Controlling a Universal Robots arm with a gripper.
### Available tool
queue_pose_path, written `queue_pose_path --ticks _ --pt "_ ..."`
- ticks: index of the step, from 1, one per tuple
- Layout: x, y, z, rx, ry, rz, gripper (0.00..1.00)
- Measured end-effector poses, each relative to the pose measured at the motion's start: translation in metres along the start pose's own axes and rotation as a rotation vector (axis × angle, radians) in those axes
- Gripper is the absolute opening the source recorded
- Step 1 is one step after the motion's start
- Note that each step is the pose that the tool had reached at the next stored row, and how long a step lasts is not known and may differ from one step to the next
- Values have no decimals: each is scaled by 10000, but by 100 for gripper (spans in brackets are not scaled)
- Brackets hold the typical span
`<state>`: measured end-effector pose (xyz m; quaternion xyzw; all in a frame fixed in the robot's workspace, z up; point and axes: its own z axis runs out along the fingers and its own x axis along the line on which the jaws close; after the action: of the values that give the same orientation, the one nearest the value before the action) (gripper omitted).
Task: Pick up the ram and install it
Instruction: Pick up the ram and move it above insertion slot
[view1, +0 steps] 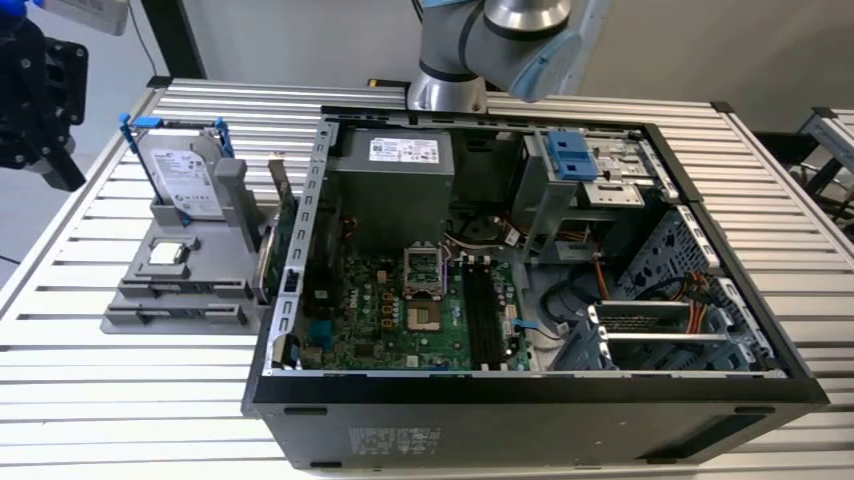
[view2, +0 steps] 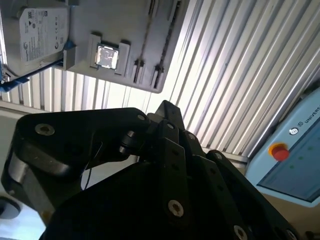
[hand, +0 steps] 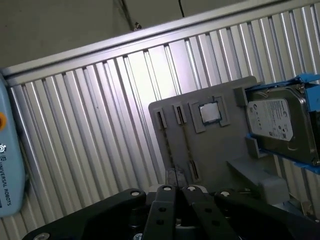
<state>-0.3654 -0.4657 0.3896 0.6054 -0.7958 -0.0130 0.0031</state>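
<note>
Exterior view: the hand (view1: 51, 150) is hanging at the exterior view's left edge above the surface (view1: 80, 400). Its fingers are looking pressed together and are pinching nothing. The ram (view1: 275, 235), as best judged, is standing on edge in the grey holder. It is lying at the holder's front end, in front of the hard drive (view1: 180, 175), with its long axis running left to right in the exterior view.

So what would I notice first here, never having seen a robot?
The open computer case on the slatted table, its green motherboard bare, draws the eye first. To the exterior view's left, a grey holder carries a silver hard drive in a blue frame, with the black gripper hanging near it.
</note>
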Motion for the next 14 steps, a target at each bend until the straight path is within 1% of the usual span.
queue_pose_path --ticks 2,5,9,14 --pt "-4 -6 2 2 2 -111 0" --pt "-13 -36 3 -8 9 -242 0" --pt "-39 -35 18 -11 13 -469 0" --pt "-51 -33 23 -7 20 -864 0"
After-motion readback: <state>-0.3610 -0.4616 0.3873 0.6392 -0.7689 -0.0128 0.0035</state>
